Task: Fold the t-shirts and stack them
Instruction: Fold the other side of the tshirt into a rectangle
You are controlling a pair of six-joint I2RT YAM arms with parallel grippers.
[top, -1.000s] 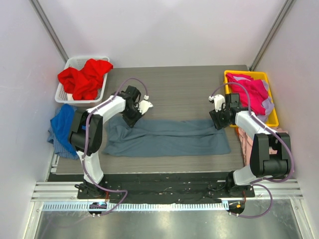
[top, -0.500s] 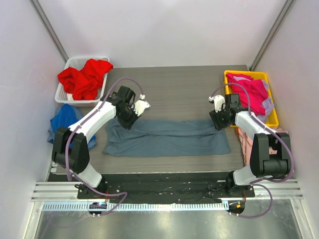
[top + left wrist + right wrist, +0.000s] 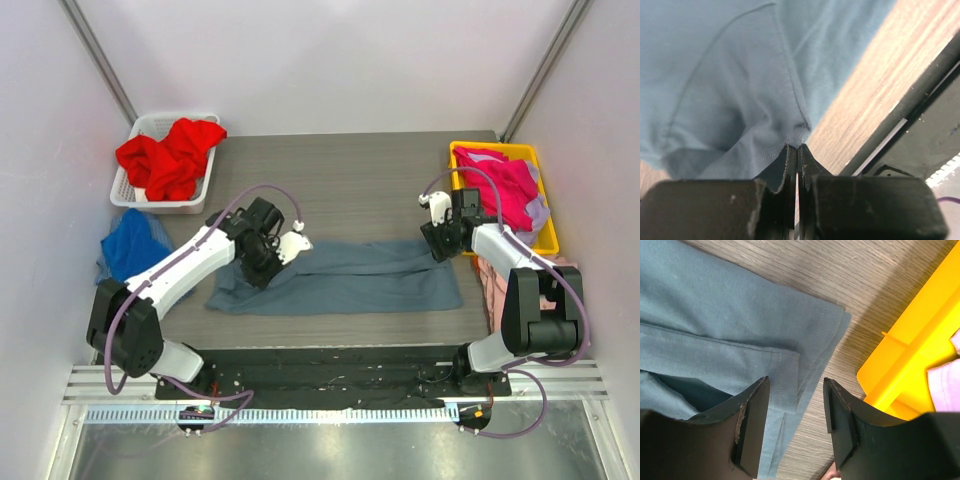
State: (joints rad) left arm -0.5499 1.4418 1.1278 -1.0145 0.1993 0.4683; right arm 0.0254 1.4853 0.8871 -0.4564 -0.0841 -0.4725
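Grip: my left claw (image 3: 797,148) clamped on blue-grey t-shirt (image 3: 350,275) hem, shirt flat on table (image 3: 380,180) | right claw (image 3: 795,390) apart over far end | advice: carry fold low, slowly, edges aligned, no bunching.

A spread shirt (image 3: 340,275) lies across the table's (image 3: 360,190) near half. Behind its left end sits a basket (image 3: 150,203) with a heap (image 3: 168,155) in it. Behind its right end, a bin (image 3: 495,147) holds a pile (image 3: 505,185). A loose shirt (image 3: 125,245) lies left of it.
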